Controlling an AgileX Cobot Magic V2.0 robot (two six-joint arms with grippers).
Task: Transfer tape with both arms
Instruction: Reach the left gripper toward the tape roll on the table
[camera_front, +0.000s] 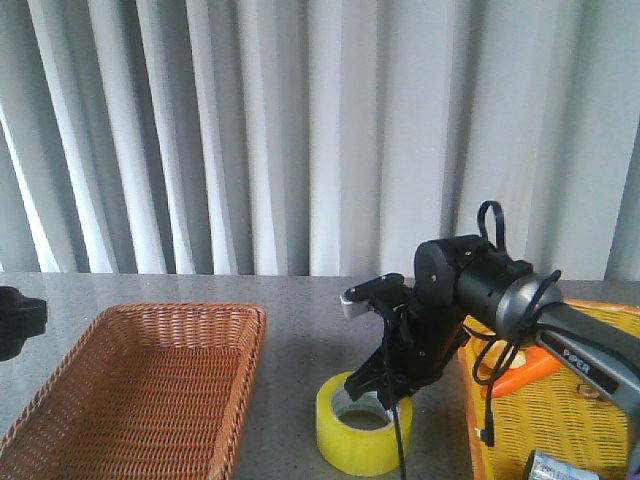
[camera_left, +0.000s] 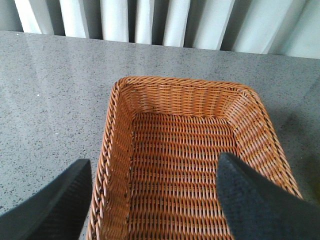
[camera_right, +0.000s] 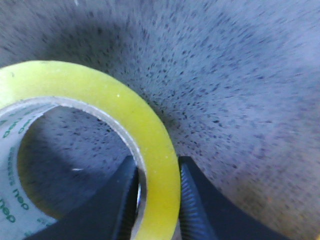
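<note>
The yellow tape roll (camera_front: 352, 440) lies flat on the grey table, front centre, between the two baskets. My right gripper (camera_front: 384, 396) reaches down onto its far rim. In the right wrist view the right gripper (camera_right: 157, 167) is shut on the roll's wall (camera_right: 100, 95), with one finger inside the white printed core and one outside. My left gripper (camera_left: 155, 175) is open and empty, hovering over the near left part of the brown basket. Only a bit of the left gripper (camera_front: 15, 320) shows at the left edge of the front view.
A brown wicker basket (camera_front: 180, 311) stands front left and is empty in the left wrist view (camera_left: 180, 83). A yellow basket (camera_front: 600, 425) at the right holds an orange object (camera_front: 525, 368) and a small silvery object (camera_front: 558, 468). White curtains hang behind the table.
</note>
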